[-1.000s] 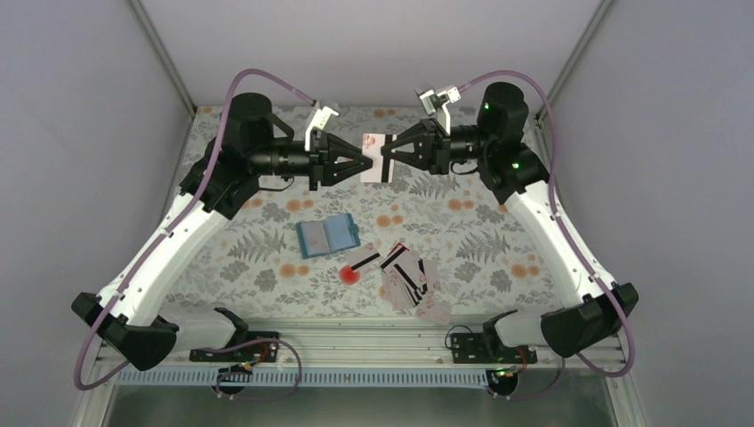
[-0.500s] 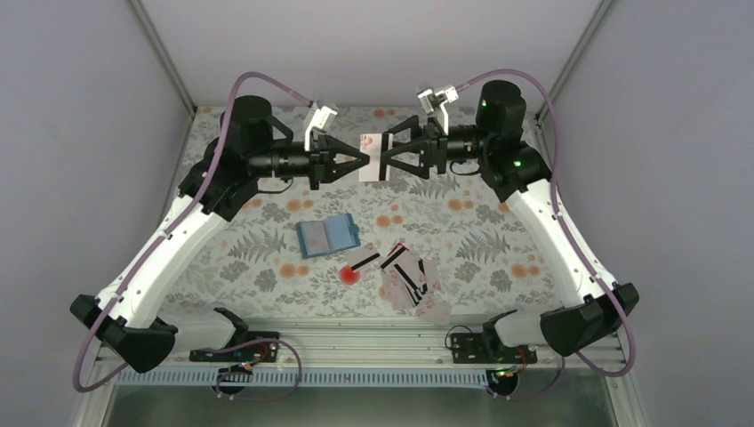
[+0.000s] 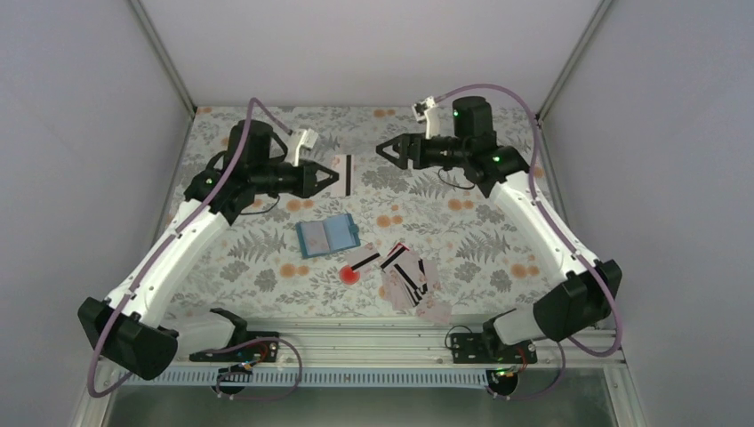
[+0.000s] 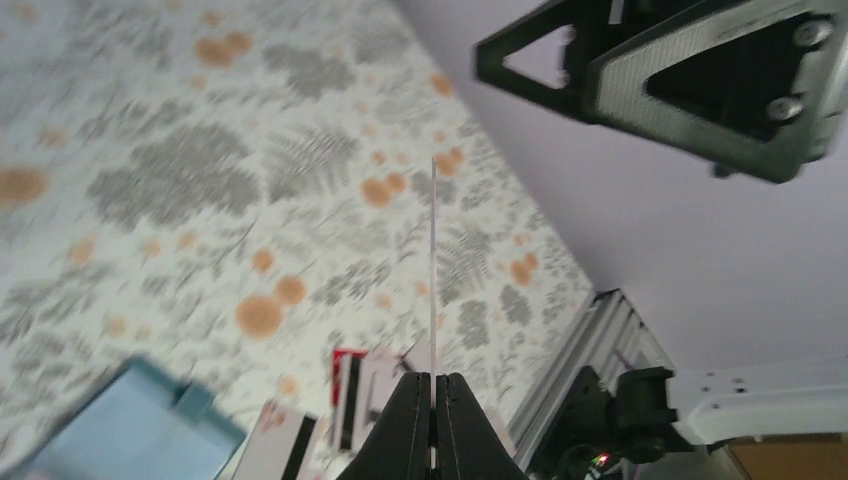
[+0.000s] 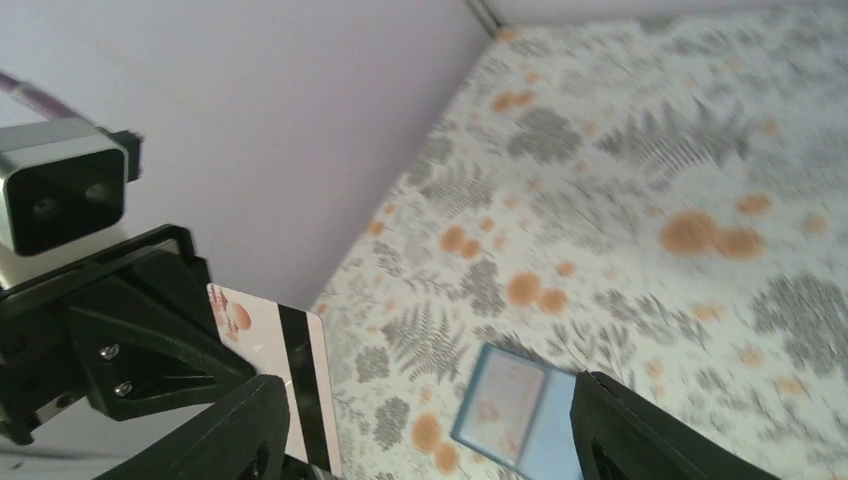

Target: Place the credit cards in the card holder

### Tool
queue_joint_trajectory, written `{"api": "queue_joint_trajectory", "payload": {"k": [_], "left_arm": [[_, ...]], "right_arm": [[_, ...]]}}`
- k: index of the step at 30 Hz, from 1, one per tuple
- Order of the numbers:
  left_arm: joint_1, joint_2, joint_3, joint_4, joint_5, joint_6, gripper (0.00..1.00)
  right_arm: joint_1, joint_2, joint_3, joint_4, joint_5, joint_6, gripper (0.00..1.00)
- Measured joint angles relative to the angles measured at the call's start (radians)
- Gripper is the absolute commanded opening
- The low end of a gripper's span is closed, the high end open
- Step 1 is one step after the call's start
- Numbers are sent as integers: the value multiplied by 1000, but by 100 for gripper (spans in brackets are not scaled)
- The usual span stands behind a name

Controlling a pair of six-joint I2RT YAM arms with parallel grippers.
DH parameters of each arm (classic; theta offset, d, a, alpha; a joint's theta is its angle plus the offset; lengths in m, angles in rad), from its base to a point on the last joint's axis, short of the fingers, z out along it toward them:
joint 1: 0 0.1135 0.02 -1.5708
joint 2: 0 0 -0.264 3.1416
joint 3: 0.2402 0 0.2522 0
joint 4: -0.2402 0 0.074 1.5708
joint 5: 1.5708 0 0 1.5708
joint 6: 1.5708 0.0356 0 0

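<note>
credit card (image 3: 343, 174), thin, flat, black-striped rectangle

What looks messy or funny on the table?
The loose credit cards lie in a crooked, overlapping heap near the front edge, not stacked neatly. One credit card hangs in the air, pinched by the left gripper. The blue card holder lies open and a little tilted. Nothing looks broken.

Floral fern-print tabletop (image 3: 480, 245); plain lavender walls (image 3: 373, 44); metal rail (image 3: 373, 331) at near edge.
</note>
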Motion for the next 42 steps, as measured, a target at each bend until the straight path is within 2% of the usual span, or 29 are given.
{"api": "queue_joint_trajectory", "payload": {"k": [11,15,20,29,42], "left_arm": [[151,9,-234,-43,-26,-35,2],[212,43,-291,-51,-22,-36,2],[269,99,-364,-48,-4,-51,2],[279,155,-429,-16,11,-70,2],[278,197,-568,118,57,-137,3]], "right_arm": [[63,100,-87,-18,222,58,62],[101,161,-94,-16,275,70,62],[141,261,-95,-6,309,93,55],[195,425,-82,11,314,122,50],[225,549,-81,19,311,129,50]]}}
